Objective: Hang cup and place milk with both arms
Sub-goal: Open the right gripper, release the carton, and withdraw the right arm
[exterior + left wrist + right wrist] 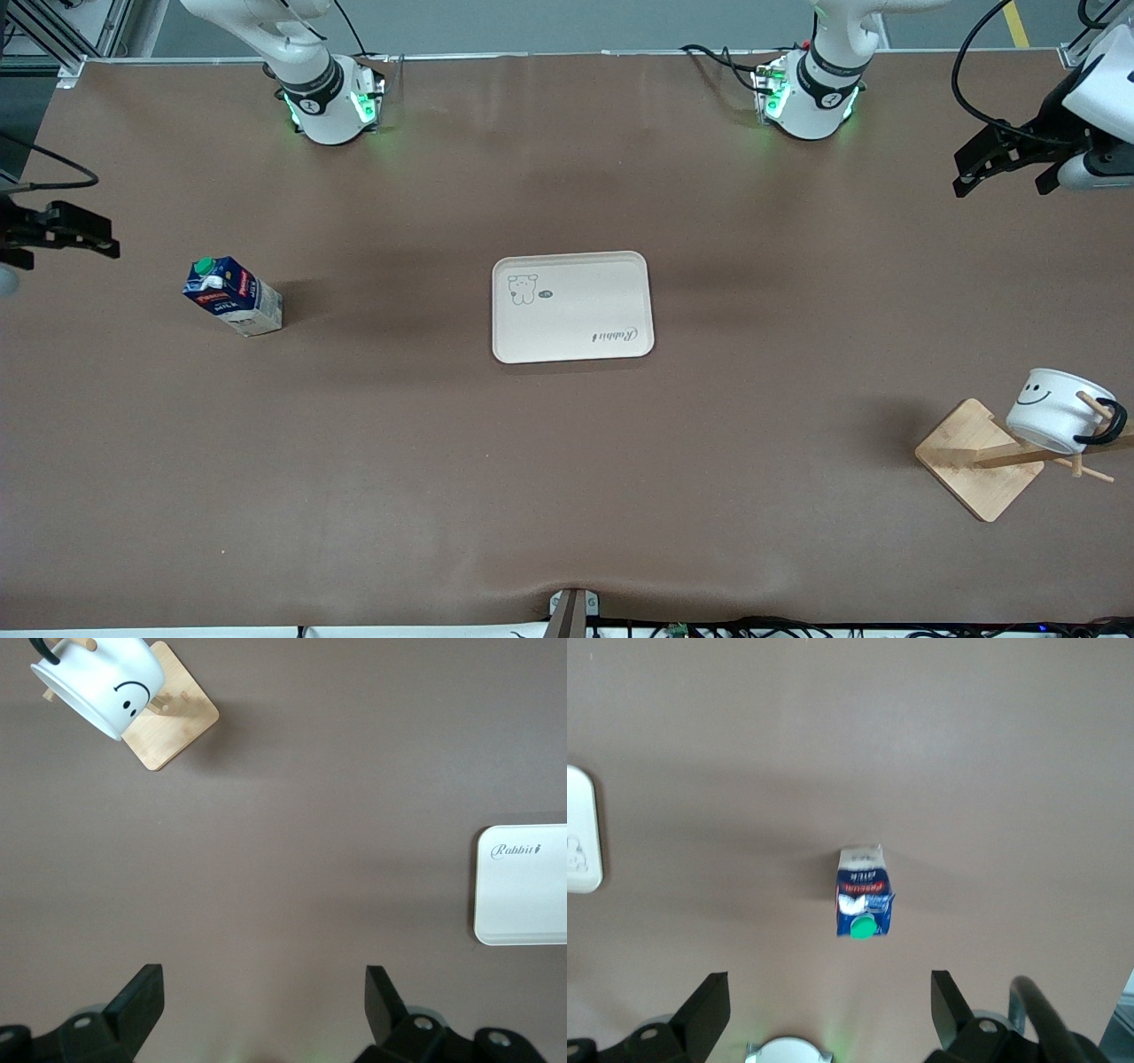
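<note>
From the front view, the brown bench (567, 496) stretches wide. The milk (234, 295), a small dark blue carton with a green round cap, red and white label marks and a pale lower part, stands upright toward the right arm's end of the bench. A cream tray (572, 307) with a little bear drawing and a scripted word lies flat in the middle, nothing on it. Toward the left arm's end, nearer the camera, the cup (1054, 409), a small white mug with a black smiley face, hangs tilted by its black loop handle on a peg of the wooden rack (979, 461), above the rack's square base. The left gripper (1005, 164) is up in the air over the bench's edge at its own end, fingers spread, holding nothing. The right gripper (66, 232) hovers at its own end, over the bench's edge, well apart from the milk.

Now the left wrist view: the left gripper (264, 1010) shows both black fingers wide apart with only bare bench between them. The cup (99, 682) is there on the rack (173, 722), smiley face showing, and a corner of the tray (523, 895) peeks in.

Over to the right wrist view: the right gripper (831, 1010) is spread open and empty. The milk (864, 893) stands alone on the bench, green cap toward the gripper, with the tray (580, 833) just showing at the edge.
</note>
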Controlling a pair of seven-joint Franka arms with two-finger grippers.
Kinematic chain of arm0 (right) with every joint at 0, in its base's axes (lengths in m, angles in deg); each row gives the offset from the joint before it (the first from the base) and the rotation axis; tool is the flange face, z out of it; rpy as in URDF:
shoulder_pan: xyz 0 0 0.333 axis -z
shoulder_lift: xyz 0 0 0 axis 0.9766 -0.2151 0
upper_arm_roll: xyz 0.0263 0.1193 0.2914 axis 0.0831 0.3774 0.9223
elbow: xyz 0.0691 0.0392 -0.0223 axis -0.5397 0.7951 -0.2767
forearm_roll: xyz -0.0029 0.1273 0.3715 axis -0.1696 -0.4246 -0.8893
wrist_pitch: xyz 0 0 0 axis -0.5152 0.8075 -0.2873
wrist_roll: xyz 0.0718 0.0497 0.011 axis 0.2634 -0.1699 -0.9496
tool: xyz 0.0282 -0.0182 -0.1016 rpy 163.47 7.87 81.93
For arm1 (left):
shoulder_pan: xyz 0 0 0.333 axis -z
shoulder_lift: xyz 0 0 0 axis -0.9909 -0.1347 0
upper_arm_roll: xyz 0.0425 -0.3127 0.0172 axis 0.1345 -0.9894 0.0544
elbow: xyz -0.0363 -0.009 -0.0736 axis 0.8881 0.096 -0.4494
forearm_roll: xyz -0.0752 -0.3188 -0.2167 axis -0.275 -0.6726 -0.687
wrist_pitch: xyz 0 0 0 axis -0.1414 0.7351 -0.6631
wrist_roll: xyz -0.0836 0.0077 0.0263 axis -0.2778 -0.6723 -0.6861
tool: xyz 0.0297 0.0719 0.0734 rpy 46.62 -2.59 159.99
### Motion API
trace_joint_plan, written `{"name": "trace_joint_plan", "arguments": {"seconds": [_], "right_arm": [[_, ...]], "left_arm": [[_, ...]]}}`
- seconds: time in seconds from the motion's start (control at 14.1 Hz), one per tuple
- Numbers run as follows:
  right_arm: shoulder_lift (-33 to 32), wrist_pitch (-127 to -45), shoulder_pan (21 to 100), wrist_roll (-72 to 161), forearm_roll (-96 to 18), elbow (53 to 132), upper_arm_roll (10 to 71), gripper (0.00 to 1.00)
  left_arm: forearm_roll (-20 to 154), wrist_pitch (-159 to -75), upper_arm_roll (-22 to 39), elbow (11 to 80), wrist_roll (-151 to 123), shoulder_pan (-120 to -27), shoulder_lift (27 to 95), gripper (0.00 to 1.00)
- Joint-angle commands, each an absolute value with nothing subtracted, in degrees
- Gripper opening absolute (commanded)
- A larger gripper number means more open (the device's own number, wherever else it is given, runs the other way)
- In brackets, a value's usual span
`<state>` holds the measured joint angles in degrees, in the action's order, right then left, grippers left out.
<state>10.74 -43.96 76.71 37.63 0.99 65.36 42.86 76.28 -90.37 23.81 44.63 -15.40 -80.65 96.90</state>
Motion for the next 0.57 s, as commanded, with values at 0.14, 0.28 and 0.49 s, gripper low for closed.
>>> {"name": "trace_joint_plan", "arguments": {"seconds": [0.14, 0.28, 0.49], "right_arm": [[11.4, -42.2, 77.6, 37.7, 2.0, 58.5, 42.8, 1.0], [11.8, -41.4, 77.7, 37.8, 1.0, 58.4, 42.8, 1.0], [15.9, -39.9, 76.7, 37.8, -0.1, 62.0, 43.4, 1.0]], "left_arm": [[76.0, -89.6, 23.8, 41.8, -16.2, -80.8, 95.1, 1.0], [76.0, -89.6, 23.8, 41.7, -16.3, -80.8, 95.1, 1.0], [75.8, -89.5, 23.9, 41.6, -16.3, -80.8, 95.1, 1.0]]}}
